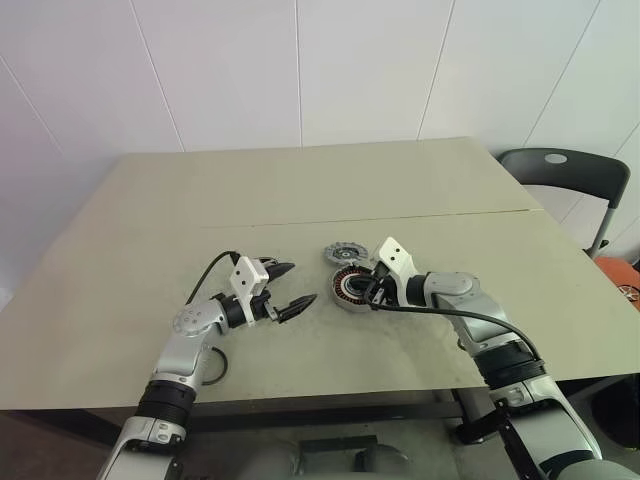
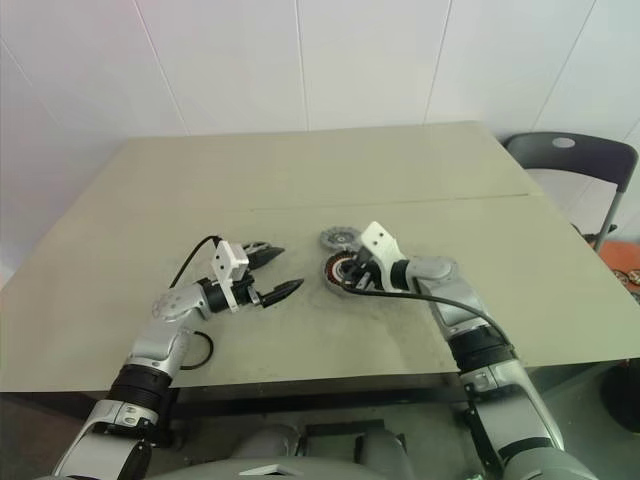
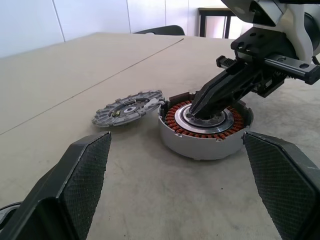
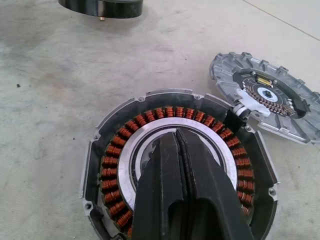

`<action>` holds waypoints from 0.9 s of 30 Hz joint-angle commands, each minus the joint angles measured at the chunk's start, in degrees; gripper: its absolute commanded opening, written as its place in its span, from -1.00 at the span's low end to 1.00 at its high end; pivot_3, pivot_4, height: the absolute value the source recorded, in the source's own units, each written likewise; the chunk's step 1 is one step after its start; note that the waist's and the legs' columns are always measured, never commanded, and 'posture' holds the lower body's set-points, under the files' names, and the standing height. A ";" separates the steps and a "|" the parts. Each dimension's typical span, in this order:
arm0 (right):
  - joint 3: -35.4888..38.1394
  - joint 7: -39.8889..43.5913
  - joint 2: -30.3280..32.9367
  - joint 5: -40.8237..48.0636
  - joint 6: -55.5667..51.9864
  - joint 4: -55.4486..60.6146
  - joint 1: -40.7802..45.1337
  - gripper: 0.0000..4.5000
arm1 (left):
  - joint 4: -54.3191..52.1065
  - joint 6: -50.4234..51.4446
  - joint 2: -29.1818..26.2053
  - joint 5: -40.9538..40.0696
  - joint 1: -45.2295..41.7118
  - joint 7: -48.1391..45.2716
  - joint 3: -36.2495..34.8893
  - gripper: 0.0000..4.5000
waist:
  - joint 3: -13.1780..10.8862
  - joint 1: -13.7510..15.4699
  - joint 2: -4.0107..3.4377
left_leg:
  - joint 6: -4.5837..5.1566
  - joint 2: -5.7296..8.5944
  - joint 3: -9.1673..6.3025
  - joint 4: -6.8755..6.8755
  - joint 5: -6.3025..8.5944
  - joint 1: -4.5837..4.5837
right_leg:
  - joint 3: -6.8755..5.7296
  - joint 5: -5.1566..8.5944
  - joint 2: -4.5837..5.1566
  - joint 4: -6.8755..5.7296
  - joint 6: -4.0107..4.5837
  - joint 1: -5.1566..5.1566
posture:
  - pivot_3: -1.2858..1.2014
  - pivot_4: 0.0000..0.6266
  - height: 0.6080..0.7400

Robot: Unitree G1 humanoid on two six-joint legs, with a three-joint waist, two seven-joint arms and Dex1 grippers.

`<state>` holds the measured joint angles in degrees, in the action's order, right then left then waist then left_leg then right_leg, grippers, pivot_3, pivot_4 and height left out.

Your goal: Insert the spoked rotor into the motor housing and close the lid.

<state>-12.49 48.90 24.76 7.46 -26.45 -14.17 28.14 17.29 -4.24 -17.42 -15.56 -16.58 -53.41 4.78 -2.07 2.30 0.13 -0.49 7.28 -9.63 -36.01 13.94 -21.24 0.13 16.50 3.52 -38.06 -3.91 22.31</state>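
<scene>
Motor housing (image 4: pixel 180 165) flat on the pale worktop (image 1: pixel 300 180), just right of centre, open side up, ring of copper windings around a silver centre hub. Right pincer (image 4: pixel 181 137) angled down from the right into that centre, both black fingers pressed together, tips inside the silver ring, gripping nothing visible. Lid (image 4: pixel 267 97) tilted on the worktop just beside the housing on its far side, rim meeting the housing's rim; light-grey disc, notched edge, dark ring and small circuit parts facing up. Left pincer (image 1: pixel 288 290) to the left of the housing, a little apart from it, level and pointing toward it, fingers spread wide, empty. Dark round object's edge (image 4: pixel 100 6) on the worktop beyond the housing in the right wrist view, too cropped to identify. Black chair (image 1: pixel 565 175) past the worktop's far right corner.
</scene>
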 commanded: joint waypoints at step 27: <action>3.44 5.80 -1.32 10.27 -7.38 5.87 -4.03 -0.99 | -2.04 -0.09 -0.50 0.02 -0.32 0.21 -0.26 1.00 | 0.03 -0.26 -0.03 | 0.00 -0.03 0.01 0.05 0.00 -0.09 | 0.01 -0.04 -0.02 0.02 0.05 0.13 | 0.03 -1.00 1.00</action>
<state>-7.80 53.62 23.07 17.23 -33.42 -11.41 23.55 17.21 -3.99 -17.70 -15.51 -16.46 -53.37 4.97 -2.04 2.04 0.09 -0.49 7.24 -9.62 -35.96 13.95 -21.33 0.15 16.45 3.50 -38.05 -3.87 22.46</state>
